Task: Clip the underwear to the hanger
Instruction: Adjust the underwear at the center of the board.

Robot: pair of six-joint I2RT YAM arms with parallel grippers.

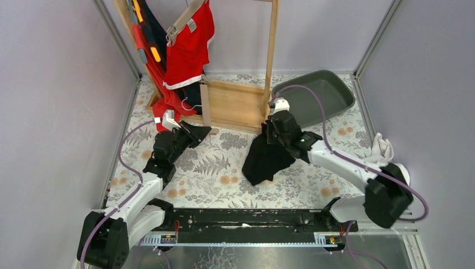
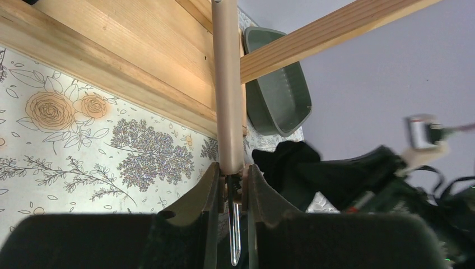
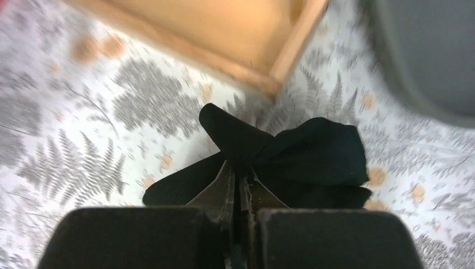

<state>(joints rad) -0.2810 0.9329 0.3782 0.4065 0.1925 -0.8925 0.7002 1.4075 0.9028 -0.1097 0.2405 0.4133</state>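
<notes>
Black underwear (image 1: 265, 161) pinched at its top edge in the right gripper (image 3: 240, 175), partly lifted off the floral table (image 1: 213, 168).
The jaws are pressed together on the cloth. At 9 o'clock, the left gripper (image 2: 231, 175) clamps the beige hanger (image 2: 227, 84) bar. The wooden rack (image 1: 235, 103) stands at 11 o'clock and the grey tray (image 1: 322, 95) at 2 o'clock.

Free: bare desk (image 1: 218, 168) strip between arms, open from rack base to near rail.
Obstacles: rack (image 1: 235, 103) across far middle; red clothes (image 1: 187, 50) hanging far left; bin (image 1: 322, 95) far right; hanger (image 2: 228, 84), clamped in left tool (image 2: 231, 190), against rack base; underwear (image 1: 266, 159), pinched in right tool (image 3: 242, 179), draped mid-right; walls both sides.
</notes>
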